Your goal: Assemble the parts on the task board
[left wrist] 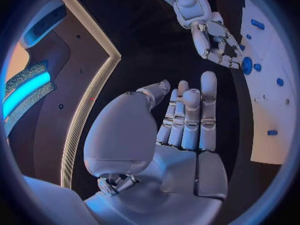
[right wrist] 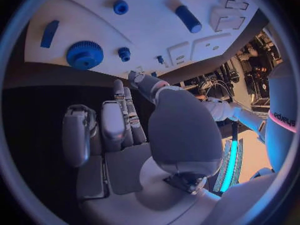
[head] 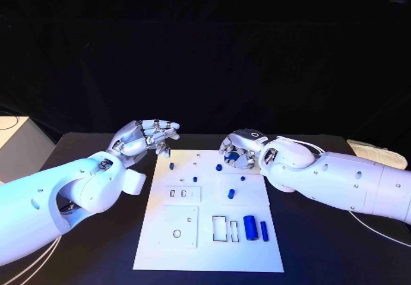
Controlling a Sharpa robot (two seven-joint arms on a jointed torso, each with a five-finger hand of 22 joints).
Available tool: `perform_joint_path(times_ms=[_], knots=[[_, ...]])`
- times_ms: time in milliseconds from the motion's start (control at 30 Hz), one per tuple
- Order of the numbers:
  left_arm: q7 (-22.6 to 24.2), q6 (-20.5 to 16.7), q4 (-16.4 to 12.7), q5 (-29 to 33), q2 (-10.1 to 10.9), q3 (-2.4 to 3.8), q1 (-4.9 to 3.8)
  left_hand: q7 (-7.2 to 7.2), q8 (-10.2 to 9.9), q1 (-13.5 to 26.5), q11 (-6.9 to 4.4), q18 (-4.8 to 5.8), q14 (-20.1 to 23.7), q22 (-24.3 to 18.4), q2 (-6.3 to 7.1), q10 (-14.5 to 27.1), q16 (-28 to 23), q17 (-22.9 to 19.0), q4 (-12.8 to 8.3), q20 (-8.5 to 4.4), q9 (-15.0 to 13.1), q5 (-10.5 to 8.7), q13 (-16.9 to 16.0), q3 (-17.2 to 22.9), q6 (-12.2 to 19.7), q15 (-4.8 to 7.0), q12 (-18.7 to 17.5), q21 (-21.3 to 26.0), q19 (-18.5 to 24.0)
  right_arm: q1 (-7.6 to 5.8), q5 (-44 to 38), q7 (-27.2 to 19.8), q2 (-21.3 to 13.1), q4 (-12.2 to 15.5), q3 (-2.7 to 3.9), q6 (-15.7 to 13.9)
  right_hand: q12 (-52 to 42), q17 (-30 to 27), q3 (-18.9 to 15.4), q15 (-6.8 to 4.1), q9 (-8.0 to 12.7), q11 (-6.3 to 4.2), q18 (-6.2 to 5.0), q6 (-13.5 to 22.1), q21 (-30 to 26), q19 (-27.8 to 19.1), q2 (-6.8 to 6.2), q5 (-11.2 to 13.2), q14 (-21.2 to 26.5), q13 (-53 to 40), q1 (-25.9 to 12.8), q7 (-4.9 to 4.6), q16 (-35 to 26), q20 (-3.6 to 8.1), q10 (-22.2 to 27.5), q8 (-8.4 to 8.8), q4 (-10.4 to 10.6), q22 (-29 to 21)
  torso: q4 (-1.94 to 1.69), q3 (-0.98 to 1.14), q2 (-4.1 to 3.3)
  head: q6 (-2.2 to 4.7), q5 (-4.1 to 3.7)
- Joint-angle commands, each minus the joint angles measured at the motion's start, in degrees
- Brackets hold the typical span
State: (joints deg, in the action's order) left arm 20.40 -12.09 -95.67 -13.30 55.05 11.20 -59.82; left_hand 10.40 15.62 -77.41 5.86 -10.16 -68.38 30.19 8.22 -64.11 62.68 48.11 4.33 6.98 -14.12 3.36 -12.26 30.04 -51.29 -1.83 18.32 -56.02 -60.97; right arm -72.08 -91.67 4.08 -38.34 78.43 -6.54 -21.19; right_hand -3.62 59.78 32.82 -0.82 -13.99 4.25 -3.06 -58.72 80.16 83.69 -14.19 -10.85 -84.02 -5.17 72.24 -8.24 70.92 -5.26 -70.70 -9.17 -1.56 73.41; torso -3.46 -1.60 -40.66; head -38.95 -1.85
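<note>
The left silver hand (head: 147, 136) hovers over the black table (head: 103, 249) just beyond the far left corner of the flat white task board (head: 163, 252), fingers apart and holding nothing. On the board lie small blue parts, among them a long blue cylinder (head: 250, 227) near the front. At the board's far edge, the right silver hand (head: 242, 149) hangs with fingers loosely curled and nothing in them, just above a round blue toothed gear (right wrist: 84, 54).
</note>
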Motion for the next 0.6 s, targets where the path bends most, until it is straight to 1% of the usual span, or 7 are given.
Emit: perform_joint_path(times_ms=[33, 67, 167, 300, 400, 467, 600], knots=[[0.0, 1.3, -0.2, -0.6, 0.0, 0.11, 0.02, 0.15, 0.5, 0.7, 0.24, -0.33, 1.6, 0.2, 0.08, 1.4, -1.1, -1.7, -0.3, 0.15, -0.2, 0.00, -0.2, -0.1, 0.4, -0.05, 0.2, -0.4, 0.7, 0.17, -4.8, 3.1, 0.6, -0.3, 0.03, 2.1, -0.4, 1.8, 0.1, 0.05, -0.2, -0.22, -0.16, 0.2, 0.5, 0.2, -0.25, 0.2, -2.0, -0.3, 0.3, 0.30, 1.7, 0.13, -1.0, 0.13, 0.3, 1.0, -0.33, -0.06, -0.29, 0.33, -0.15], [0.0, 1.3, -0.2, -0.6, 0.0, 0.12, 0.03, 0.25, 0.7, 0.7, 0.40, -0.33, 2.5, 0.3, 0.08, 2.2, -2.0, -2.9, -0.2, 0.27, -0.3, -0.01, -0.3, -0.1, 0.6, -0.19, 0.2, -0.6, 0.9, 0.21, -5.0, 3.2, 0.8, -0.4, 0.03, 2.3, -0.4, 1.9, 0.1, 0.04, -0.2, -0.25, -0.14, 0.3, 0.6, 0.3, -0.24, 0.1, -2.0, -0.3, 0.3, 0.30, 1.8, 0.15, -1.1, 0.13, 0.3, 1.1, -0.38, -0.06, -0.31, 0.30, -0.15], [-0.1, 1.2, -0.2, -0.6, 0.0, 0.14, 0.05, 0.27, 0.7, 0.7, 0.43, -0.33, 2.6, 0.4, 0.09, 2.4, -2.0, -2.9, -0.2, 0.30, -0.3, -0.01, -0.3, -0.1, 0.7, -0.22, 0.3, -0.6, 0.9, 0.28, -5.4, 3.4, 1.4, -0.8, 0.04, 2.9, 0.1, 2.0, 0.1, 0.14, -0.5, -0.04, -0.24, 0.1, 0.2, 0.1, -0.58, -0.4, -1.8, -0.2, 0.2, 0.18, 2.3, 0.16, -0.5, 0.03, 0.6, 0.6, -0.51, -0.15, -0.34, 0.06, -0.40], [-0.1, 1.2, -0.4, -0.6, 0.1, 0.17, 0.06, 0.31, 0.8, 0.7, 0.48, -0.34, 2.7, 0.4, 0.12, 2.7, -2.1, -3.0, -0.3, 0.35, -0.3, -0.01, -0.4, -0.1, 0.7, -0.26, 0.3, -0.7, 1.0, 0.34, -5.7, 3.6, 1.9, -1.4, 0.03, 3.6, 0.1, 2.1, -0.1, 0.27, -0.6, 0.11, -0.28, 0.2, 0.1, 0.0, -0.81, 0.1, -1.7, -0.1, -0.1, 0.07, 2.5, 0.07, 0.0, 0.03, 0.9, 0.4, -0.60, -0.31, -0.77, -0.10, -0.46], [-0.1, 1.2, -0.6, -0.6, 0.2, 0.21, 0.06, 0.35, 0.9, 0.7, 0.54, -0.35, 3.0, 0.5, 0.12, 2.9, -2.3, -3.4, -0.3, 0.40, -0.4, -0.01, -0.4, -0.1, 0.8, -0.31, 0.4, -0.8, 1.1, 0.41, -5.8, 3.1, 2.2, -1.6, 0.03, 4.1, 0.2, 2.1, -0.2, 0.34, -0.7, 0.21, -0.33, 0.2, -0.1, -0.1, -0.94, 0.3, -1.7, 0.0, -0.2, 0.01, 2.7, 0.01, 0.4, 0.04, 1.0, 0.1, -0.65, -0.27, -1.02, -0.22, -0.53], [-0.1, 1.1, -0.6, -0.6, 0.3, 0.24, 0.06, 0.38, 0.9, 0.8, 0.58, -0.35, 3.1, 0.5, 0.11, 3.1, -2.5, -3.7, -0.2, 0.43, -0.4, -0.01, -0.4, -0.1, 0.9, -0.34, 0.4, -0.9, 1.2, 0.44, -5.8, 2.9, 2.4, -1.7, 0.02, 4.7, 0.2, 2.2, -0.2, 0.42, -0.9, 0.28, -0.31, -0.1, -0.1, 0.0, -0.88, 0.3, -1.6, 0.0, -0.1, -0.04, 2.8, -0.06, 0.8, -0.12, 1.1, 0.2, -0.70, -0.29, -1.08, -0.54, -0.41], [-0.2, 1.1, -0.7, -0.6, 0.4, 0.28, 0.06, 0.44, 1.0, 0.9, 0.67, -0.35, 3.5, 0.5, 0.14, 3.5, -2.8, -4.1, -0.2, 0.50, -0.4, -0.02, -0.4, -0.1, 1.0, -0.42, 0.4, -1.0, 1.3, 0.51, -6.3, 2.9, 2.9, -2.1, 0.01, 5.6, 0.1, 2.4, -0.3, 0.50, -1.0, 0.37, -0.37, -0.2, -0.2, -0.1, -1.05, 0.5, -1.6, 0.1, -0.1, -0.07, 3.1, -0.13, 1.2, -0.22, 1.2, 0.0, -0.88, -0.39, -1.36, -0.69, -0.44]])
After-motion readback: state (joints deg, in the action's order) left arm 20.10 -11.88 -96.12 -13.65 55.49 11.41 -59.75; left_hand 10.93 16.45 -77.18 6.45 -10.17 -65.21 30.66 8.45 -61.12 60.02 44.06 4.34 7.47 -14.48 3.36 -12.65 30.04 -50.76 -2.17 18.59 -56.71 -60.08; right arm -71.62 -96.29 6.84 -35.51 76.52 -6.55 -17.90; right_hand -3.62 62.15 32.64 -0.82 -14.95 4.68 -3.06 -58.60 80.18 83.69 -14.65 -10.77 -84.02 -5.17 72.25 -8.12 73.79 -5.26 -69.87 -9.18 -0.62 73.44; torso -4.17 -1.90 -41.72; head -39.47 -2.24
